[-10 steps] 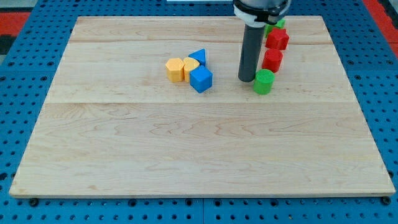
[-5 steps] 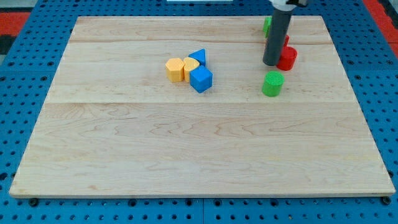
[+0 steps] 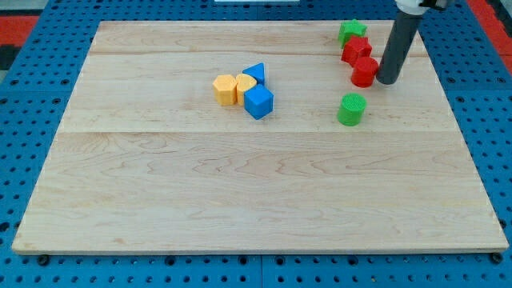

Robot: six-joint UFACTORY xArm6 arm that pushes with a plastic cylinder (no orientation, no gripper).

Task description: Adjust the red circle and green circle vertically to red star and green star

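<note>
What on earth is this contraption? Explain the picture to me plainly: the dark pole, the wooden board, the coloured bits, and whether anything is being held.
This is one camera view looking down on a pale wooden board. The dark pole is a robot arm's rod; it has no hand, so it holds nothing and only pushes. My tip sits just right of the red circle block, touching or nearly so. Above that lie the red star block and the green star block. The green circle block stands apart, lower down. Left of centre is a cluster: two yellow blocks, a blue cube and a blue triangular block.
</note>
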